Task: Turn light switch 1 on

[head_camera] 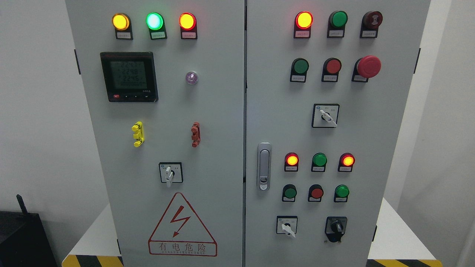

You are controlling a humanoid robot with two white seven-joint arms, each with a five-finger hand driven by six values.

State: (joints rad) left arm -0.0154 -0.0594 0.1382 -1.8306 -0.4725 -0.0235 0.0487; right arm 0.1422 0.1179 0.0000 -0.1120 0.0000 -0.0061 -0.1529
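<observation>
Neither of our hands shows in the head view, so we cannot tell whether they are spread, pressed together or pinching anything; nothing touches the cabinet [222, 111]. We take the door latch [264, 166] as our landmark. The labels under the controls are too small to read, so we cannot say for certain which control is light switch 1. In our judgement the likeliest candidates are the turning switches. A white lever switch [170, 173] sits left of the latch at about its height, and a second lever switch [325, 116] sits up and to the right of the latch. A third lever switch [287, 225] sits below the latch and just to its right, and a black knob [336, 226] lies further right of the latch at that same low level. Round green and red push buttons [316, 193] also sit right of the latch. Any of these is bolted to the steel door, so it will not shift or give. We expect a small, smooth plastic lever that turns stiffly and clicks into place. We would pinch its two flat sides between thumb and fingertip and twist, since a sideways shove would likely slip off. A button would want one fingertip pressed straight in.
</observation>
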